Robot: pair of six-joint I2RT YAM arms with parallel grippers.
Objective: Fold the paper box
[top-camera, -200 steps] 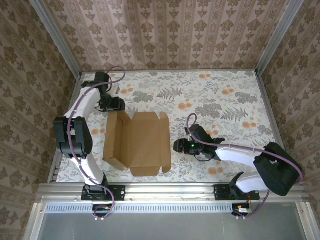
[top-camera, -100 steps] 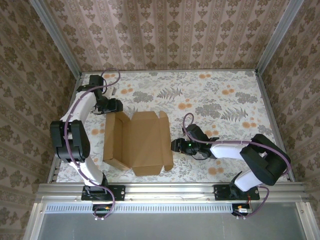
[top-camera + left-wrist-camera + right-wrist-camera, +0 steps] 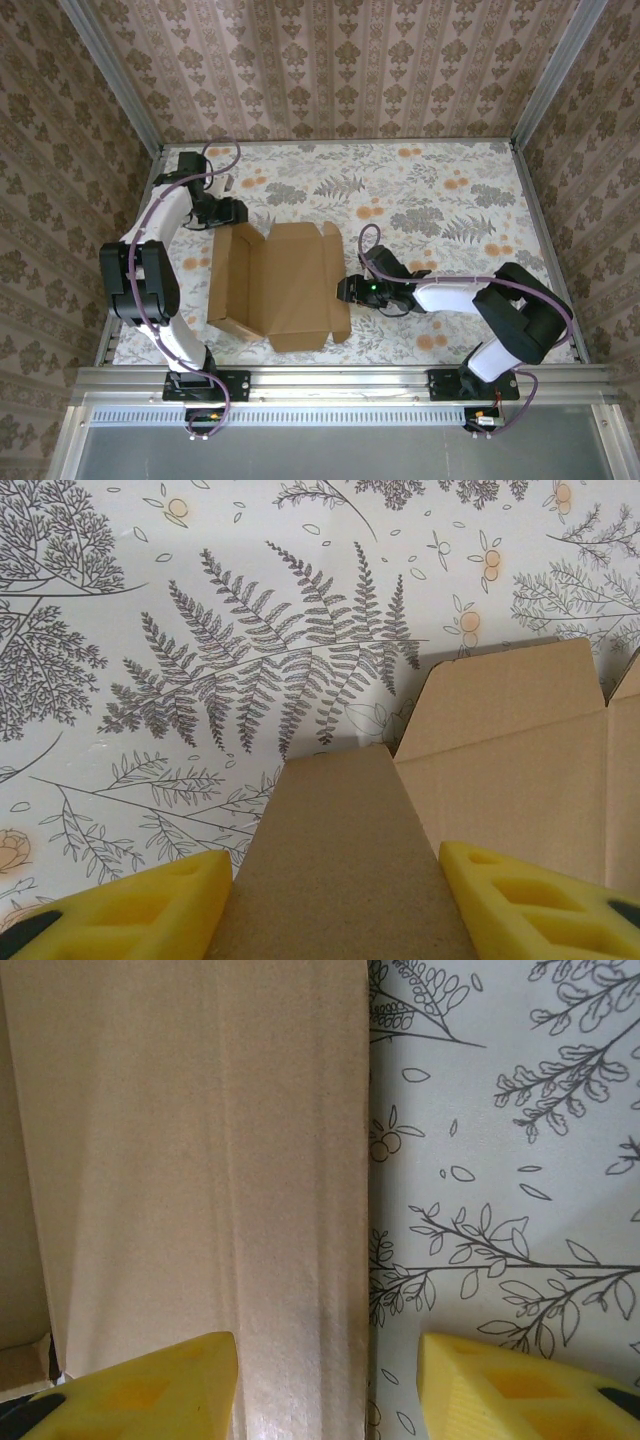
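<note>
Cardboard, plain brown and unprinted, makes up the die-cut paper box (image 3: 280,290), which lies left of centre on the fern-and-flower printed table (image 3: 450,200). Its base panel is flat, its left wall is raised, and a narrow flap runs along its right edge.

The left gripper (image 3: 232,212) sits at the box's far left corner. In the left wrist view its yellow fingers (image 3: 130,905) stand apart on either side of a tapered cardboard tab (image 3: 340,860) that fills the gap between them. The left arm rises from its base along the table's left edge, folds at a black elbow (image 3: 140,280), and bends at the wrist back toward the box.

The right gripper (image 3: 345,290) meets the box's right edge, jaws partly open. One yellow finger (image 3: 140,1390) is over cardboard, the other over the table. The right arm lies low, its elbow (image 3: 520,320) to the right and its white forearm stretched leftward.
</note>
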